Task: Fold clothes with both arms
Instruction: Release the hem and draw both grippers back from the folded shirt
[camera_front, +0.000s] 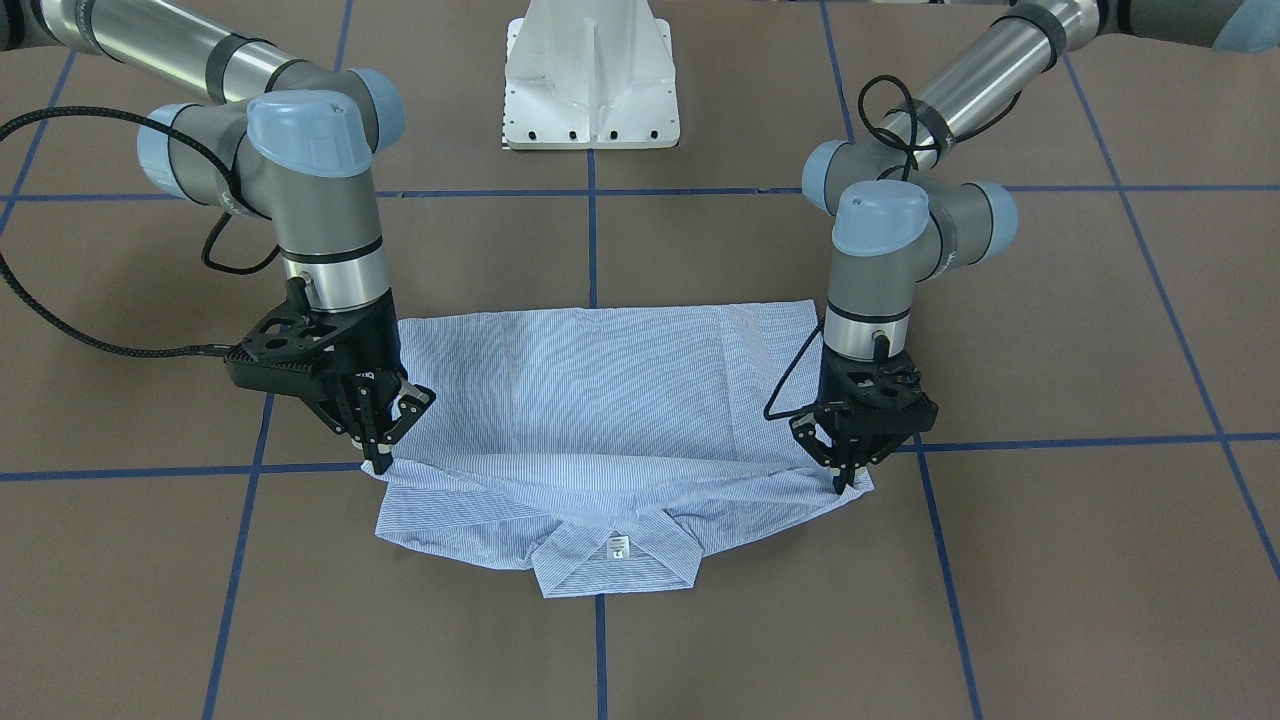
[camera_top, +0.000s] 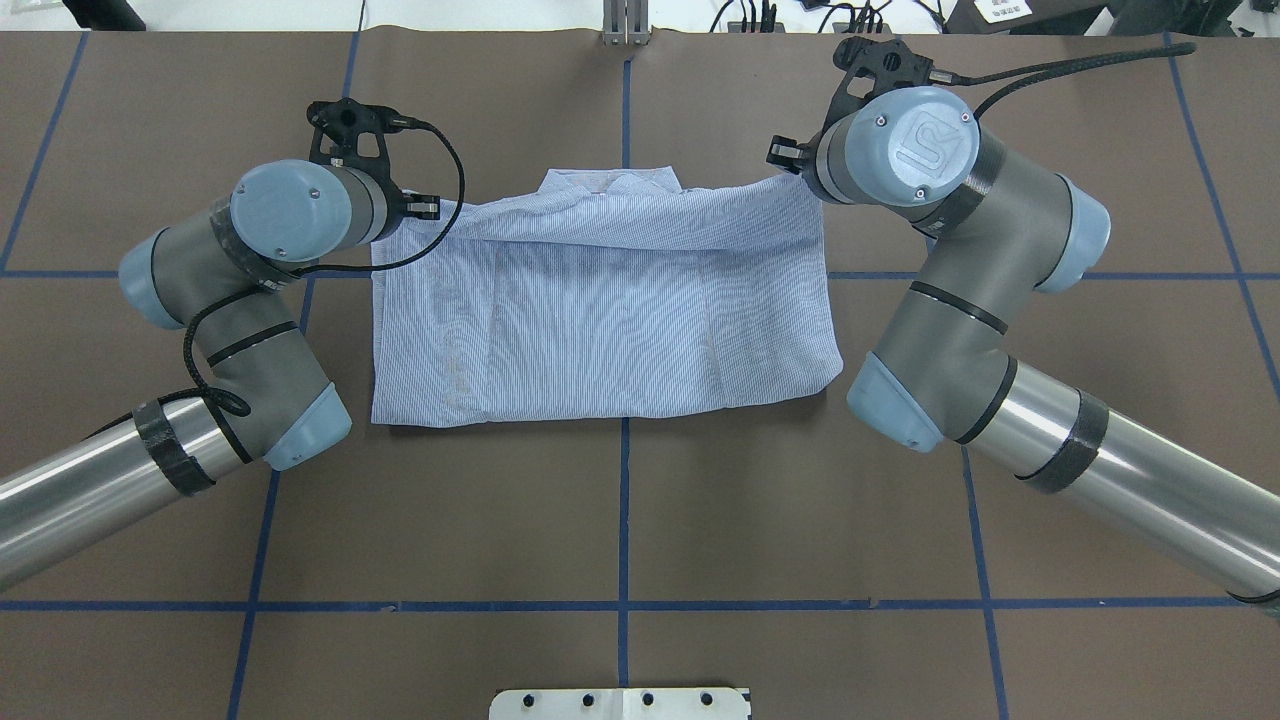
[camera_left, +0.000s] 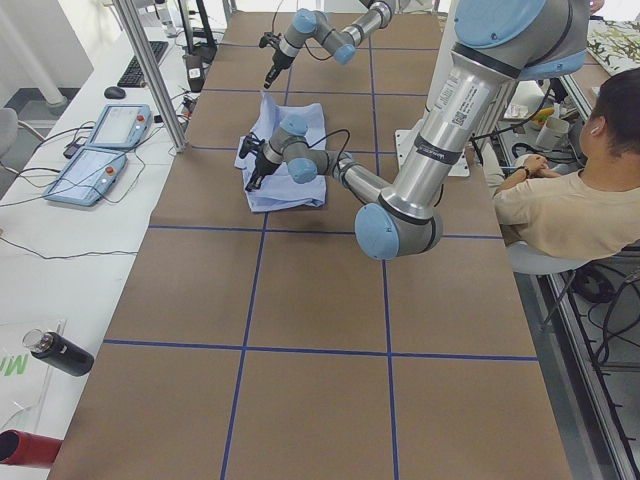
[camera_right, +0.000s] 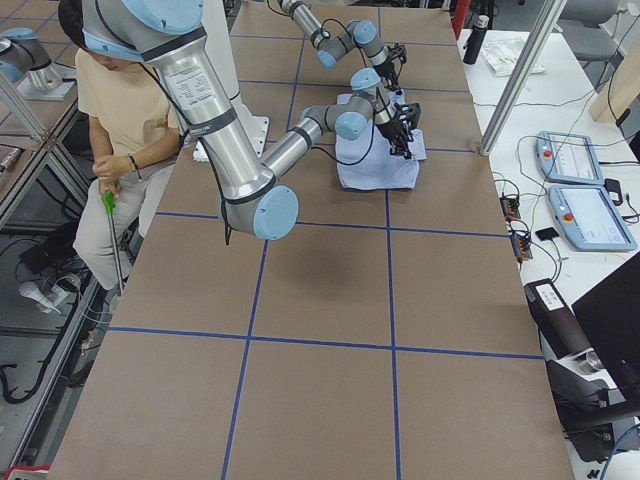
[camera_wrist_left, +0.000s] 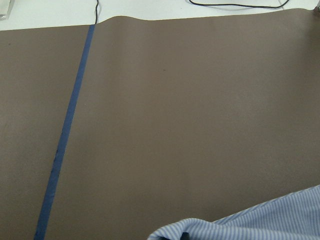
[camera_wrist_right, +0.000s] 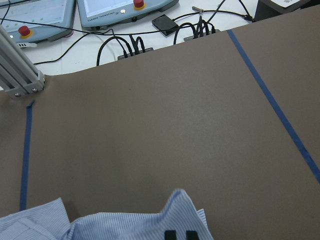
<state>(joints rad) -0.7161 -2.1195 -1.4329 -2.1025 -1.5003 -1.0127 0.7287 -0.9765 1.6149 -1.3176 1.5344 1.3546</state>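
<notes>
Shirt (camera_front: 600, 390): half-folded, mid-table, collar (camera_front: 615, 562) at far edge. Left gripper (camera_front: 839, 483), right gripper (camera_front: 381, 460): both pinched narrow on its far corners. Risk: one thin grip slipping or uneven lift, skewing the fold.

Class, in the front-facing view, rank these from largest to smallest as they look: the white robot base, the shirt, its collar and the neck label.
1. shirt
2. white base, though the top edge cuts it off
3. collar
4. neck label
</notes>
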